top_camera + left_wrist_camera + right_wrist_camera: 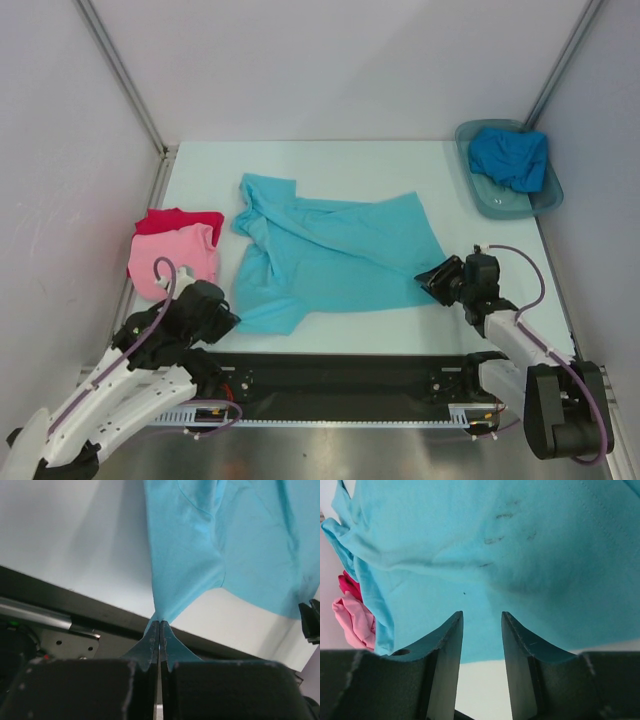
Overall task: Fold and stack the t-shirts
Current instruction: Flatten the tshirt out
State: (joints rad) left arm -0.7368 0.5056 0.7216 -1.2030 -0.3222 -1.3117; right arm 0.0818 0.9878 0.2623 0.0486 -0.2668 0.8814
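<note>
Pinched tight, the left gripper [159, 626] has its two dark wedge-shaped fingers closed flat on a near corner of the turquoise t-shirt [330, 255], drawing the soft cotton into a taut point above the near edge of the white worktop [400, 170]. Opposite, the right gripper [482, 615] stands with its fingers parted at the shirt's right-hand hem, no cloth seen pinched between them; a few dark smudges mark the fabric just beyond. Between the two grippers the shirt lies spread and creased across the middle of the worktop, one sleeve rumpled toward the far left. Four shirts show in all: a pink t-shirt [175, 260] at the left edge, a red t-shirt [180, 220] touching its far side, and a deeper blue t-shirt [510, 158] crumpled in one grey translucent tub [545, 200] at the far right corner.
</note>
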